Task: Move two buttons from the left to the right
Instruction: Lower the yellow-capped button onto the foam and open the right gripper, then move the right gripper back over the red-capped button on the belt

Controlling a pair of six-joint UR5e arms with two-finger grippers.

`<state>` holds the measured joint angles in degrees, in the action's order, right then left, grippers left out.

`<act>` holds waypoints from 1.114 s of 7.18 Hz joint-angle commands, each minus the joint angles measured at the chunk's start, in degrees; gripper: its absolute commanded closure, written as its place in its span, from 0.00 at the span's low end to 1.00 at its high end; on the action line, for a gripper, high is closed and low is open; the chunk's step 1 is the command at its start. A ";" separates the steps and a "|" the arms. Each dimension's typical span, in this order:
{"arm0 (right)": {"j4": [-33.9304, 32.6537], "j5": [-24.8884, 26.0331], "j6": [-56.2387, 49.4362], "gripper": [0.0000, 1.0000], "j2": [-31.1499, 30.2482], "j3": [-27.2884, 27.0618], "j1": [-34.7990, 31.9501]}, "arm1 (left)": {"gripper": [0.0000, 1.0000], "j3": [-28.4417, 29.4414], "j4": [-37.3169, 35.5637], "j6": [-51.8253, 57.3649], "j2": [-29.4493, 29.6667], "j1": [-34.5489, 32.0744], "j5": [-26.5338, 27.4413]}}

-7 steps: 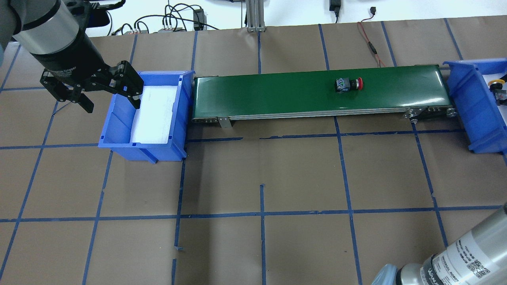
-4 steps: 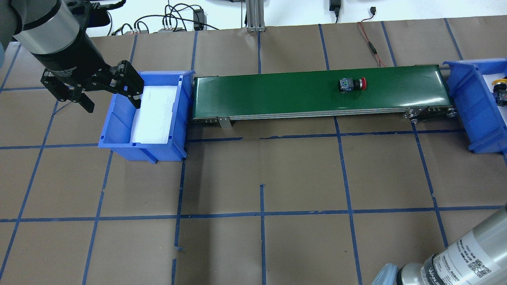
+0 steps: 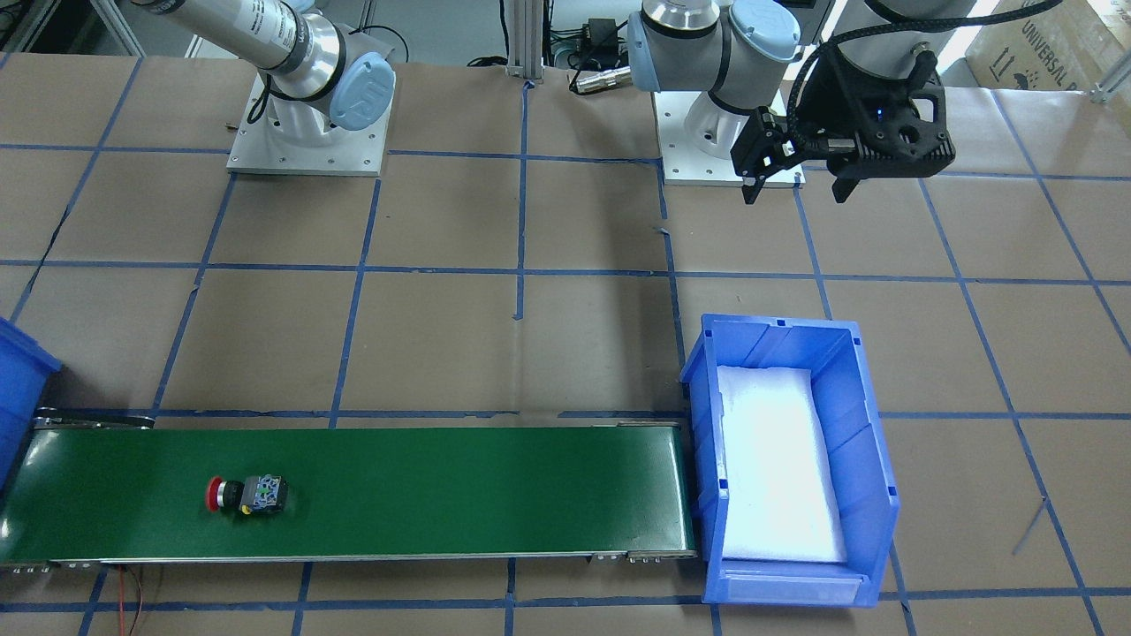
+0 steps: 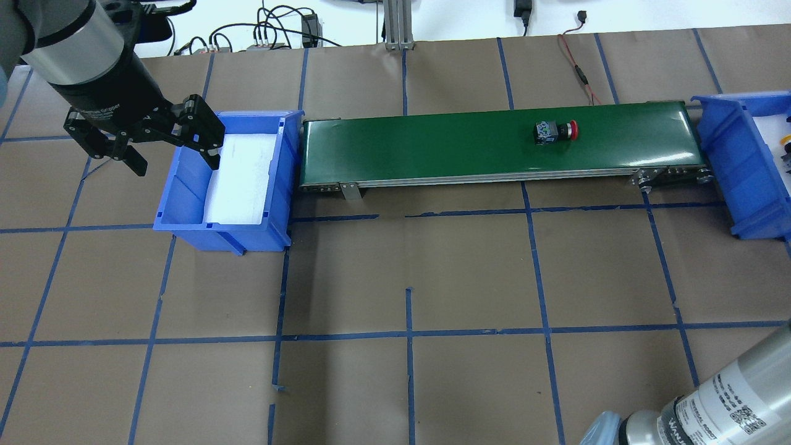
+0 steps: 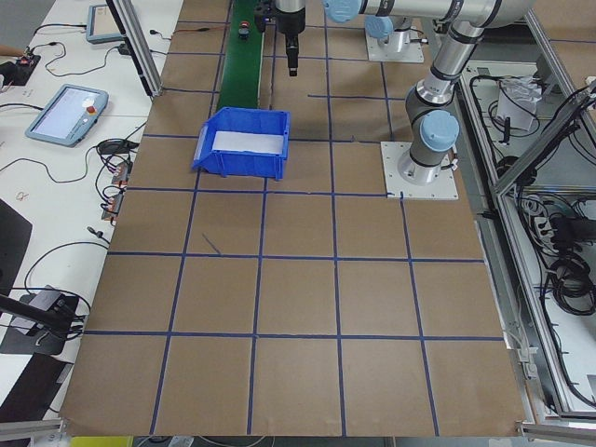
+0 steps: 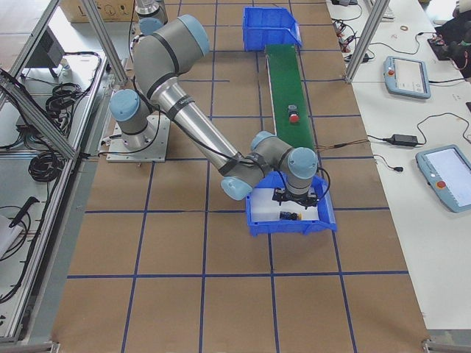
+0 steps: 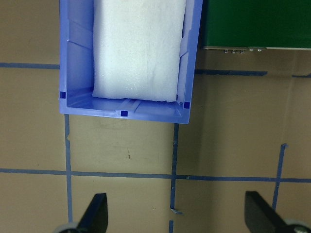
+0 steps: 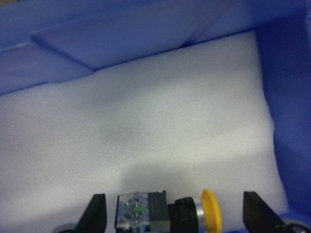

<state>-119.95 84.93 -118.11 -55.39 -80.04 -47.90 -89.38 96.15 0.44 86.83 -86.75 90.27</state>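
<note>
The left gripper (image 4: pixel 176 164) hung in the air near the left bin (image 4: pixel 185 185), a blue one lined with a white foam pad (image 4: pixel 241 176). Its jaws stood wide apart and held nothing. In its wrist view only the brown paper of the table (image 7: pixel 126 145) showed between the fingers, with the short wall of the bin ahead of them.

To the right of this bin lay the green conveyor belt (image 4: pixel 432 148). The red button (image 4: pixel 556 131) lay on its side on the belt, in the right part, its cap pointing toward the right bin (image 4: pixel 723 148). It was well apart from both grippers.

The right gripper (image 8: pixel 176 208) hung above the right bin, jaws wide open. The yellow button (image 8: pixel 146 216) lay on its side on the foam below the two fingers (image 8: pixel 97 213). The fingers did not touch it.
</note>
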 commanded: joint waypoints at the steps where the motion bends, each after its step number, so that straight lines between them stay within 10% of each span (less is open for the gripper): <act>1: 0.15 0.06 6.96 0.00 -4.25 0.23 0.00 | 0.00 0.09 0.00 0.00 0.00 0.00 -0.01; 8: 10.71 0.84 56.17 0.00 -19.64 -7.99 -16.21 | 0.00 0.09 -0.09 0.09 0.00 0.00 0.08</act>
<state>-109.00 85.28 -71.12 -72.59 -84.29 -59.17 -89.30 96.06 0.52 86.84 -86.74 90.34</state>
